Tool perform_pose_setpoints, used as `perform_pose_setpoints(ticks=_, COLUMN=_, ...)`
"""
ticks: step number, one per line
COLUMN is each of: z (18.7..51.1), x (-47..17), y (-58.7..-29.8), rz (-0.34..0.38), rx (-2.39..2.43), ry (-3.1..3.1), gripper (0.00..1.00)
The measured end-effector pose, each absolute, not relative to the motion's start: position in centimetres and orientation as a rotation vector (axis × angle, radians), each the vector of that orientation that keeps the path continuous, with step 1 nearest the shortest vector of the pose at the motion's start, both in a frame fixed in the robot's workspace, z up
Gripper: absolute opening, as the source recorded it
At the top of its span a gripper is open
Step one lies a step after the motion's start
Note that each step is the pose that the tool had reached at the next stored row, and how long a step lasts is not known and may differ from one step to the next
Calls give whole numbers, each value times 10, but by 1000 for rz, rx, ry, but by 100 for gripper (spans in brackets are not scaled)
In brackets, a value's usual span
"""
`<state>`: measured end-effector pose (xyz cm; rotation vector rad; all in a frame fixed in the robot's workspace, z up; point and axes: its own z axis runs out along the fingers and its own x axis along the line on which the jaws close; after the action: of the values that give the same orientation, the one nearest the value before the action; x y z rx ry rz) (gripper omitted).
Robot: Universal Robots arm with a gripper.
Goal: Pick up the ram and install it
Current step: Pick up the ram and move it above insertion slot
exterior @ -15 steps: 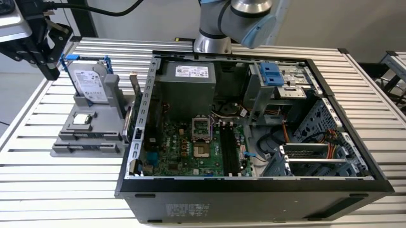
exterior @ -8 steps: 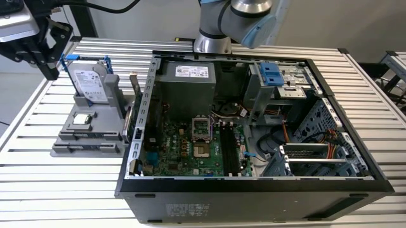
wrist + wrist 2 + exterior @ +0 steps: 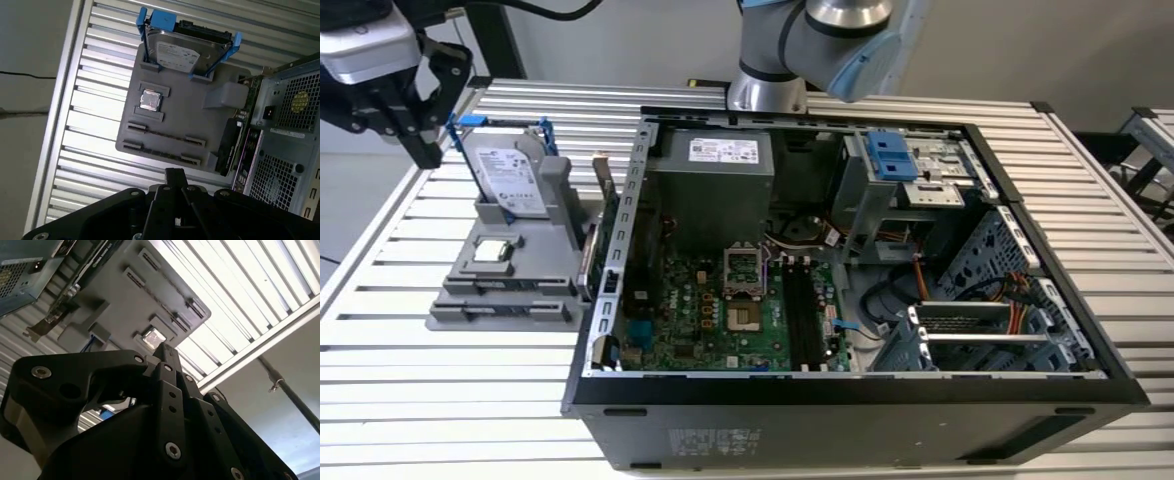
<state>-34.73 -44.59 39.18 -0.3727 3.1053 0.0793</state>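
Hanging well above the slatted table [image 3: 400, 390], the end effector [image 3: 174, 175] has its fingers pressed together with nothing between them. It is clear of the grey holder [image 3: 200, 125] and touches nothing. In the exterior view it [image 3: 420, 150] hangs to the exterior view's left of the holder's hard-drive end.

Closest on the holder are two parallel slots. The ram [image 3: 165, 135] is a thin dark stick standing on edge in the inner slot, between two small end brackets. Whether the slot along the holder's rim is also filled cannot be told. Farther in on the holder, the small square processor [image 3: 150, 100] sits in its recess. At the holder's far end the hard drive [image 3: 185, 50] leans in its blue frame. A dark card [image 3: 227, 147] stands along the side of the holder that faces the open computer case [image 3: 292, 150], which is just beside it.

The pick-up has not begun. Judged from here, closed fingers would strike the stick's top edge rather than straddle it. An off-centre grip on so thin an edge could let the ram tilt or bind in its brackets. Fingers straying sideways could catch the neighbouring slot or the card. A stick carried tilted would probably not seat in the case.
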Motion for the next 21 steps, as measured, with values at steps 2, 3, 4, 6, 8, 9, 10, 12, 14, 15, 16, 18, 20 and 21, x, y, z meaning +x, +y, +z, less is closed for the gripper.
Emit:
perform_pose_setpoints(ticks=2, z=392, x=-347, y=-446, rz=80, rx=-414, ry=3101, gripper=0)
perform_pose_setpoints(ticks=3, z=392, x=-347, y=-446, rz=80, rx=-434, ry=3098, gripper=0)
perform_pose_setpoints(ticks=4, z=392, x=-347, y=-446, rz=80, rx=-453, ry=3096, gripper=0)
perform_pose_setpoints(ticks=6, z=392, x=-347, y=-446, rz=80, rx=-490, ry=3091, gripper=0)
perform_pose_setpoints(ticks=8, z=392, x=-347, y=-446, rz=80, rx=-526, ry=3085, gripper=0)
perform_pose_setpoints(ticks=9, z=392, x=-347, y=-446, rz=80, rx=-544, ry=3083, gripper=0)
perform_pose_setpoints(ticks=10, z=392, x=-347, y=-446, rz=80, rx=-561, ry=3080, gripper=0)
perform_pose_setpoints(ticks=12, z=392, x=-347, y=-446, rz=81, rx=-594, ry=3074, gripper=0)
perform_pose_setpoints(ticks=14, z=392, x=-347, y=-446, rz=81, rx=-628, ry=3068, gripper=0)
perform_pose_setpoints(ticks=15, z=392, x=-347, y=-446, rz=81, rx=-645, ry=3065, gripper=0)
perform_pose_setpoints(ticks=16, z=392, x=-347, y=-446, rz=81, rx=-661, ry=3062, gripper=0)
perform_pose_setpoints(ticks=18, z=392, x=-347, y=-446, rz=81, rx=-693, ry=3055, gripper=0)
perform_pose_setpoints(ticks=20, z=392, x=-347, y=-446, rz=81, rx=-724, ry=3048, gripper=0)
perform_pose_setpoints(ticks=21, z=392, x=-347, y=-446, rz=81, rx=-740, ry=3045, gripper=0)
